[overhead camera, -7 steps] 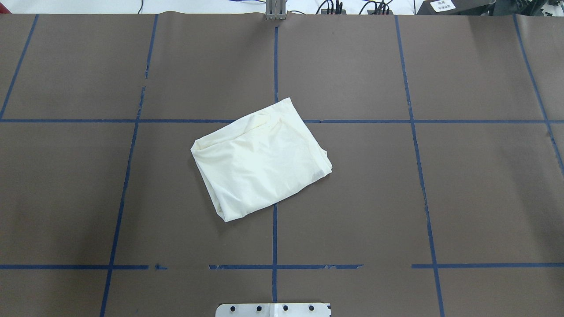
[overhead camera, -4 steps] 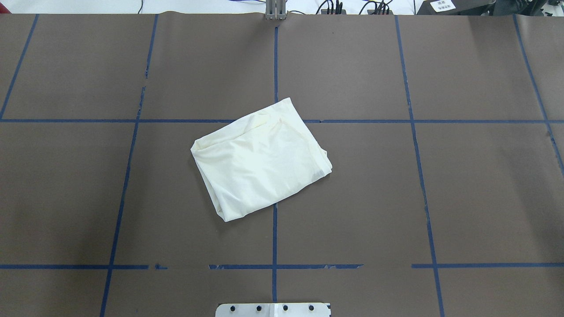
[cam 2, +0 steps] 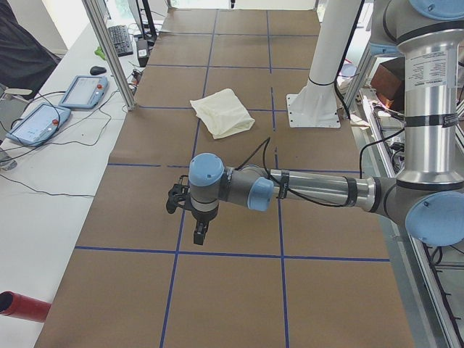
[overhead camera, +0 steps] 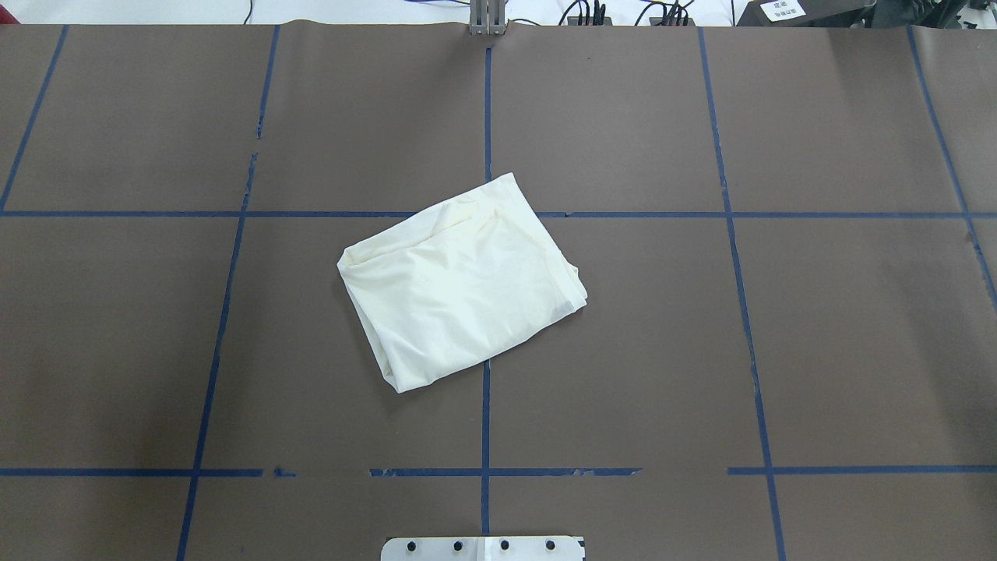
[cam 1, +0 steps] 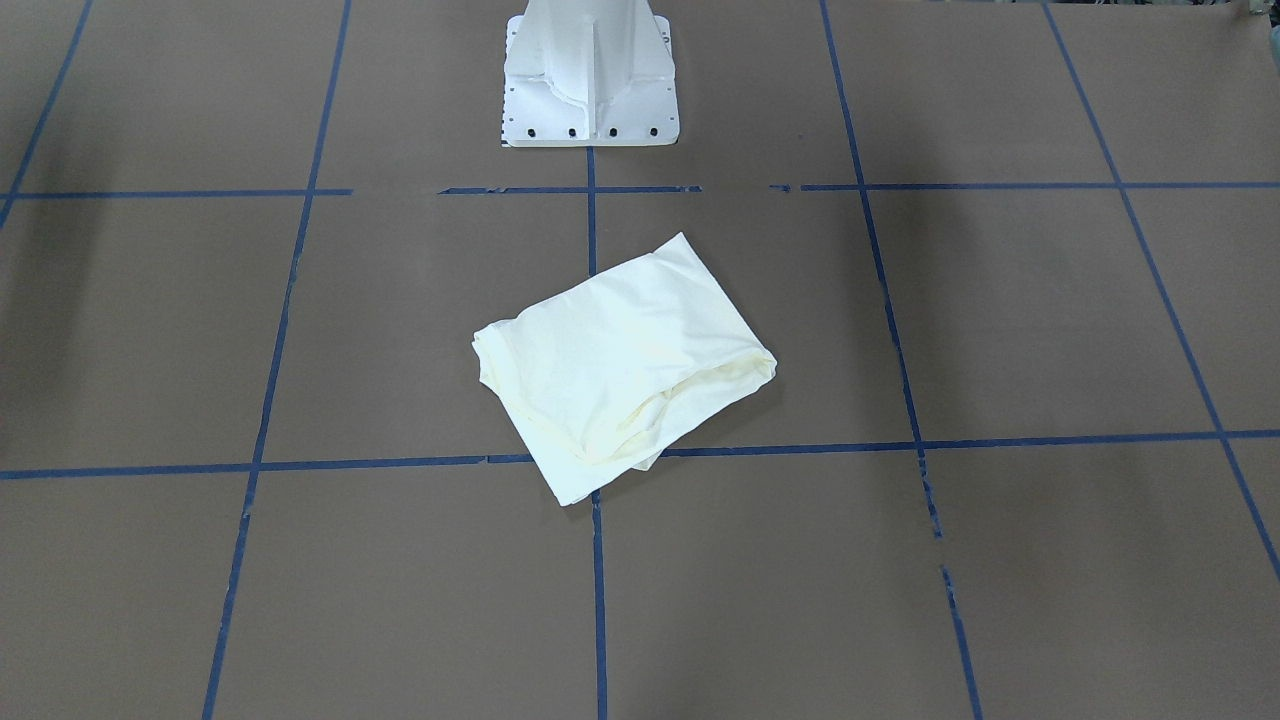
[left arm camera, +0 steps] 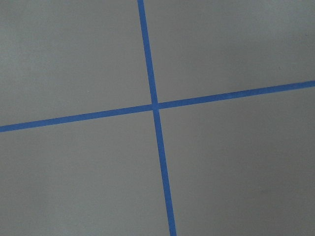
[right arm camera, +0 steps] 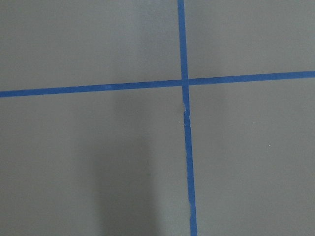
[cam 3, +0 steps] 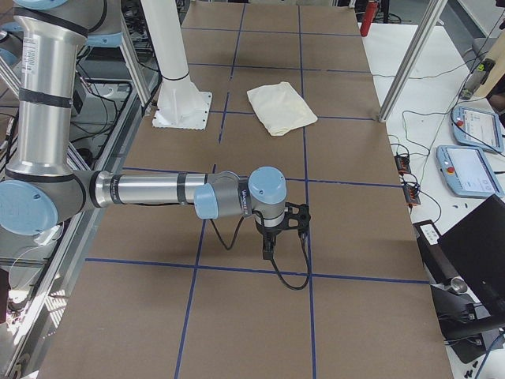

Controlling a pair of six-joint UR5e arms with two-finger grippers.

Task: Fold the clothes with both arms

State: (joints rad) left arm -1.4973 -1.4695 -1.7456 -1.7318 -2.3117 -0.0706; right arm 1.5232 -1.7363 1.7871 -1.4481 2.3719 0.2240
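The cream T-shirt point(overhead camera: 459, 284) lies folded into a small tilted rectangle at the middle of the table, plain side up, its print hidden. It also shows in the front-facing view point(cam 1: 620, 365), the left side view point(cam 2: 223, 112) and the right side view point(cam 3: 281, 107). The left arm point(cam 2: 290, 190) stretches out over the table's left end, its gripper point(cam 2: 199, 233) pointing down, far from the shirt. The right arm point(cam 3: 173, 192) stretches over the right end, its gripper point(cam 3: 267, 251) pointing down. Both grippers are open. Both wrist views show only brown table with blue tape lines.
The brown table point(overhead camera: 779, 351) carries a grid of blue tape lines point(overhead camera: 484, 421). The white pedestal base point(cam 1: 590, 75) stands at the robot's side. Teach pendants point(cam 2: 40, 119) and cables lie on the white bench beyond the far edge. A red cylinder point(cam 2: 22, 306) lies there too.
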